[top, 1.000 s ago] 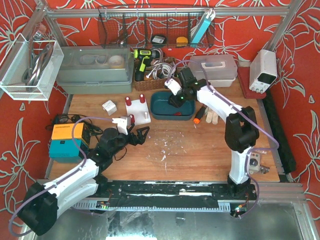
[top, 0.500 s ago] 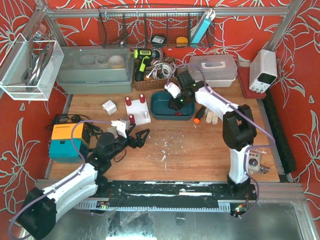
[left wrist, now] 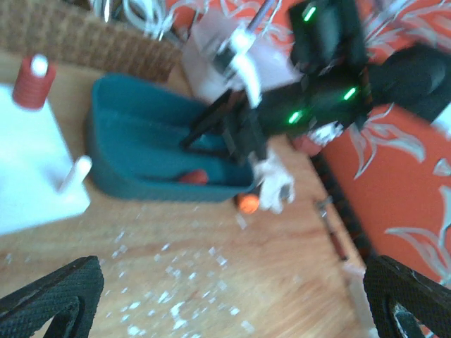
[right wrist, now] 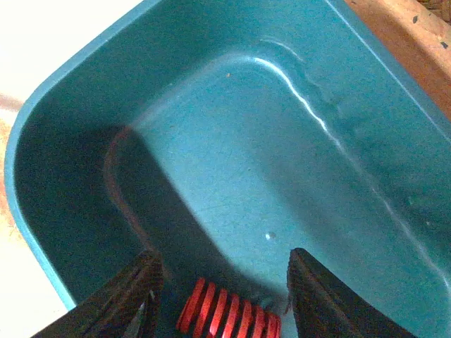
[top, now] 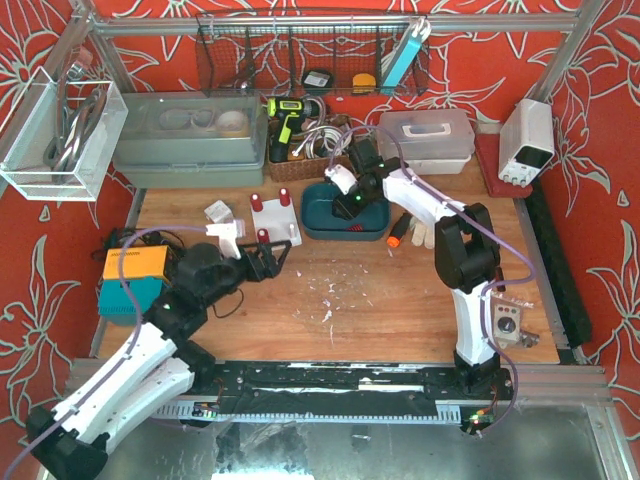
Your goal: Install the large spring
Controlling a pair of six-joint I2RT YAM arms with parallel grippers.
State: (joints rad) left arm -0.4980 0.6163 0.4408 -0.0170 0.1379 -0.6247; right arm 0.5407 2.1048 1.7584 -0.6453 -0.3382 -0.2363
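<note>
While two robot arms work at a scuffed wooden table (top: 400, 300) walled by red floral cloth (top: 600, 90) on an aluminium frame, a teal tray (top: 318, 224) sits toward the back of the bench. Behind the tray hangs a wire basket (top: 300, 62) of hand tools, with a wicker basket (top: 300, 165) of cables on the table just behind the tray. A clear lidded box (top: 425, 135) stands behind and to the right of the tray, and a white bench unit (top: 527, 140) stands further right. A grey-green lidded bin (top: 190, 140) sits behind and to the left of the tray. A white block (top: 280, 225) with red-coiled pegs lies just beside the tray's left wall. An orange and teal box (top: 133, 282) rests far to the left of the tray, at the table's edge. White flecks (top: 325, 295) litter the wood in front of the tray, and an orange-tipped tool (top: 398, 232) lies against its right side.

The right gripper (right wrist: 225, 290) reaches down into the tray, its two dark fingers partly apart. A red spring (right wrist: 229, 313) lies on the tray floor between them, crosswise from one finger to the other. Whether the fingers press on the coil cannot be told from the wrist view. The left gripper (top: 272, 260) hangs in front of the tray and to its left, near the white block, jaws spread wide and holding nothing.
</note>
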